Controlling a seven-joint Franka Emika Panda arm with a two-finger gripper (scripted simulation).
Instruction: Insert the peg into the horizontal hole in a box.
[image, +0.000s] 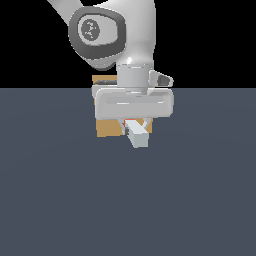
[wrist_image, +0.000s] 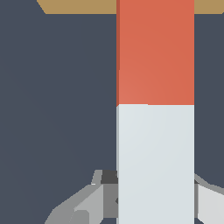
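Observation:
The tan box (image: 107, 127) stands on the dark floor, largely hidden behind my hand in the exterior view; in the wrist view only a strip of the box (wrist_image: 78, 6) shows. My gripper (image: 134, 125) is shut on the peg (image: 138, 135), whose pale grey-white end sticks out toward the camera while a sliver of red shows by the fingers. In the wrist view the peg (wrist_image: 155, 109) runs lengthwise with its red-orange half reaching the box and its white half between the fingers (wrist_image: 92, 201). The horizontal hole is hidden behind the peg and hand.
The dark blue-grey floor (image: 128, 200) extends all around the box. The white arm's wrist and link (image: 112, 35) rise above the box against a black background.

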